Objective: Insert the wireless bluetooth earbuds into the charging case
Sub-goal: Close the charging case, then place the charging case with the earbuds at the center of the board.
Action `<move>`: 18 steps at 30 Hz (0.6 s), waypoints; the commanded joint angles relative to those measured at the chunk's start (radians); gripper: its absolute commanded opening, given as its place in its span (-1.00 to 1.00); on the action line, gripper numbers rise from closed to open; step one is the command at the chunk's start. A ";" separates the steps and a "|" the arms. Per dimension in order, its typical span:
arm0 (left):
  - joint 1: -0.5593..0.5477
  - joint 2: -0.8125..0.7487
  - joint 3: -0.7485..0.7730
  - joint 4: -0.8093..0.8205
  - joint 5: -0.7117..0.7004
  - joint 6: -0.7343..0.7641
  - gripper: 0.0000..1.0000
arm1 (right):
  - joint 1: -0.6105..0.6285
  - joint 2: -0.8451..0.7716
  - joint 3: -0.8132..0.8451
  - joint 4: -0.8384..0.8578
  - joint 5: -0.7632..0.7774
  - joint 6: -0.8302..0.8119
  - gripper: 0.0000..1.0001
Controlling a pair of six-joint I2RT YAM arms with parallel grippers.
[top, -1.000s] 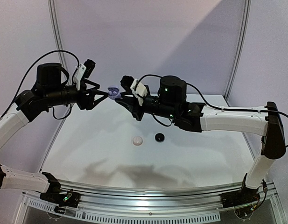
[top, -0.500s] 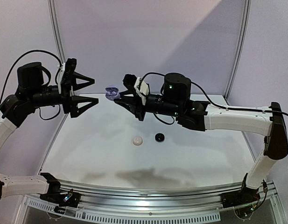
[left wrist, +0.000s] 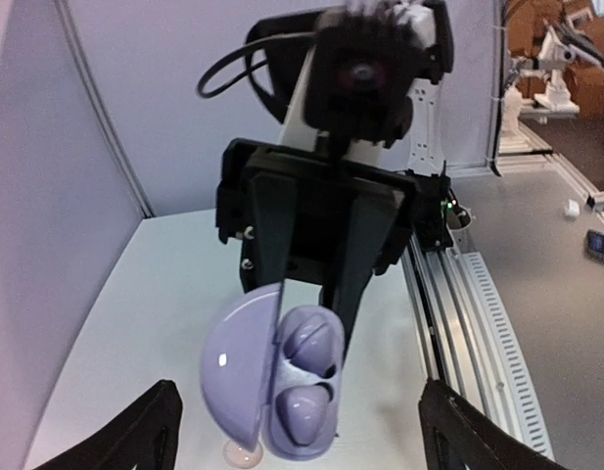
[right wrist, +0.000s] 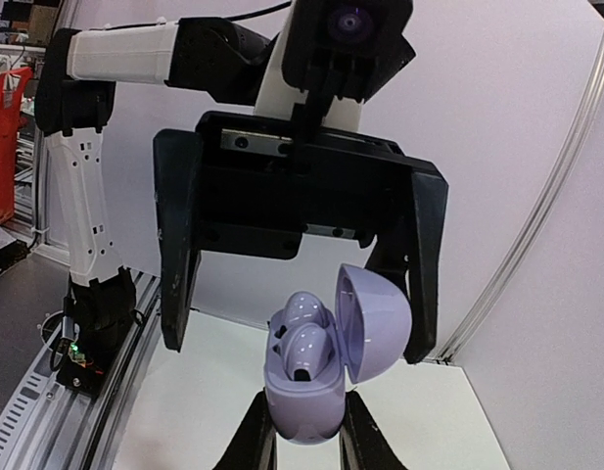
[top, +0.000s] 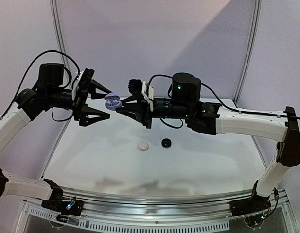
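My right gripper (right wrist: 306, 439) is shut on the base of a lavender charging case (right wrist: 303, 397), held in the air with its lid (right wrist: 375, 323) hinged open. Two lavender earbuds (right wrist: 303, 328) sit in the case's wells. In the top view the case (top: 112, 101) hangs above the far left part of the table. My left gripper (top: 109, 104) faces it, open wide, one finger (right wrist: 176, 284) on each side of the case and touching nothing. The left wrist view shows the same buds (left wrist: 309, 377) seated beside the lid (left wrist: 238, 367).
On the white table (top: 198, 160), below and a little nearer than the grippers, lie a small round white thing (top: 142, 145) and a small round black thing (top: 166, 142). A rail (top: 154, 200) runs along the table's near edge. Purple walls stand behind.
My left gripper opened wide, pulled back to the left, then came in again round the case. My right gripper carried the case slightly left.
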 commanded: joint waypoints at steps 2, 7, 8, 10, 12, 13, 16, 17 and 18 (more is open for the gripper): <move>-0.041 -0.036 0.021 -0.046 0.054 0.070 0.52 | 0.007 0.001 0.035 -0.016 0.049 0.037 -1.00; -0.070 -0.044 0.030 -0.075 0.028 0.116 0.09 | 0.002 0.021 0.077 -0.059 0.068 0.051 -1.00; -0.073 -0.046 0.033 -0.085 0.023 0.128 0.06 | -0.001 0.023 0.078 -0.056 0.071 0.061 -1.00; -0.080 -0.047 0.036 -0.112 0.010 0.157 0.05 | -0.010 0.022 0.078 -0.042 0.083 0.084 -1.00; -0.084 -0.051 0.037 -0.137 -0.002 0.182 0.05 | -0.022 0.020 0.076 -0.030 0.094 0.122 -1.00; -0.084 -0.052 0.038 -0.147 -0.007 0.188 0.05 | -0.027 0.019 0.075 -0.025 0.095 0.139 -1.00; -0.084 -0.063 0.037 -0.122 -0.054 0.169 0.20 | -0.040 0.019 0.073 -0.025 0.109 0.173 -1.00; -0.084 -0.068 0.032 -0.095 -0.081 0.143 0.35 | -0.049 0.022 0.075 -0.034 0.119 0.194 -1.00; -0.084 -0.081 0.024 -0.050 -0.120 0.107 0.53 | -0.061 0.025 0.073 -0.043 0.130 0.219 -1.00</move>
